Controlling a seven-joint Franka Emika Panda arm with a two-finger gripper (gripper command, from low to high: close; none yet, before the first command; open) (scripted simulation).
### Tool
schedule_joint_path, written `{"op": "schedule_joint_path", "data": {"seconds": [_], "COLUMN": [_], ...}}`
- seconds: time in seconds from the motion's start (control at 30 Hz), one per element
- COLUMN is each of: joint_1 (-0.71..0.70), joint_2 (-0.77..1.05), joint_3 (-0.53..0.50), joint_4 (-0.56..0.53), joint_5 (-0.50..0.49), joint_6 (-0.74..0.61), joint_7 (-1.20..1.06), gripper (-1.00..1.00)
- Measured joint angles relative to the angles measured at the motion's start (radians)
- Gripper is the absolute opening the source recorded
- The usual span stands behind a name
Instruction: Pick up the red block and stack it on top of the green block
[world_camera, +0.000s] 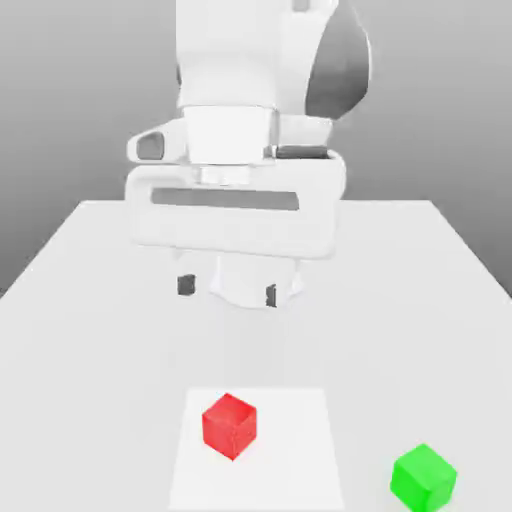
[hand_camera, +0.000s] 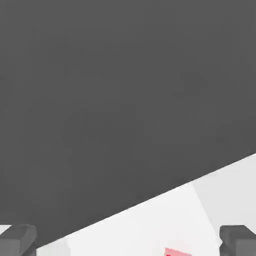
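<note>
So we've got our claw (world_camera: 228, 291) hanging above the desk (world_camera: 80, 350), fingers spread wide and nothing between them. In the exterior view, the red block (world_camera: 230, 427) sits on the white square (world_camera: 290, 450), at about six o'clock from the claw. The green block (world_camera: 424, 479) is on the desk off the square, around four o'clock from the red one, well apart.
</note>
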Motion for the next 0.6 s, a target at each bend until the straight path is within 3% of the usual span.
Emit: {"op": "schedule_joint_path", "data": {"seconds": [0.17,0.37,0.4,0.6], "joint_1": [-0.028,-0.01,-0.007,-0.006], "joint_2": [0.181,0.399,0.422,0.434], "joint_3": [0.004,-0.022,-0.026,-0.027], "joint_4": [-0.087,-0.073,-0.07,-0.068], "joint_5": [-0.028,-0.064,-0.068,-0.072], "joint_6": [0.104,0.281,0.301,0.312], "joint_7": [0.132,0.176,0.179,0.182], "gripper": [0.0,0.0,-1.0,-1.0]}}
